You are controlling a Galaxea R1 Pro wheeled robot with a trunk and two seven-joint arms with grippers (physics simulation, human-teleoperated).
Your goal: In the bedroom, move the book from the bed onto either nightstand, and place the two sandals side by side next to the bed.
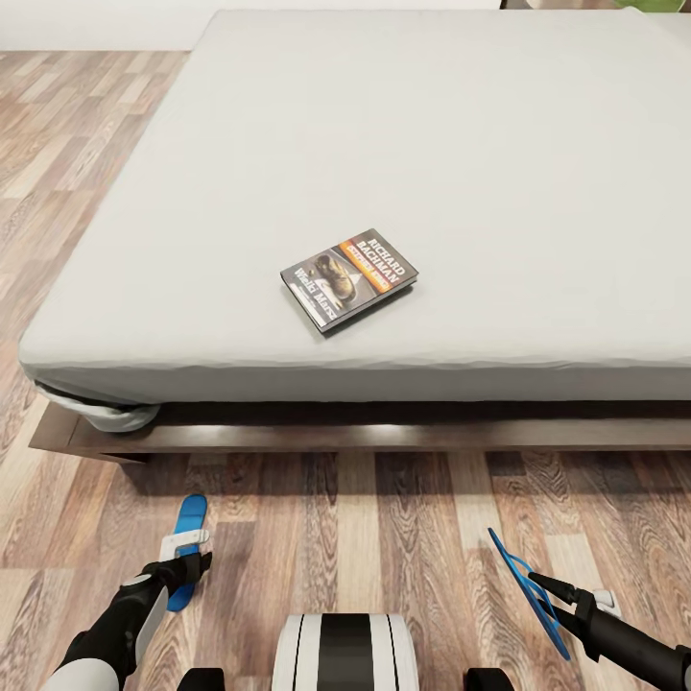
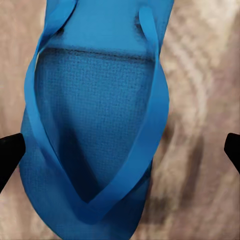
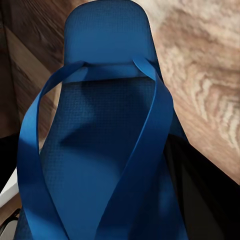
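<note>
The right pincer [image 1: 542,587] is clamped on a tilted sandal [image 1: 526,590], the left pincer [image 1: 185,568] seems apart over the other sandal [image 1: 189,547]; lower it flat alongside.

Surface materials at the bedside.
Matt grey cloth mattress [image 1: 384,144] on a dark, smooth wooden bed frame [image 1: 384,434]; grained wood-plank floor [image 1: 365,537]; glossy paper book [image 1: 349,278]; blue sandal [image 2: 95,125] with finely textured, matt footbed.

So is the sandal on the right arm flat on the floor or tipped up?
Tipped up. The right sandal stands on edge in the right gripper, above the planks.
</note>
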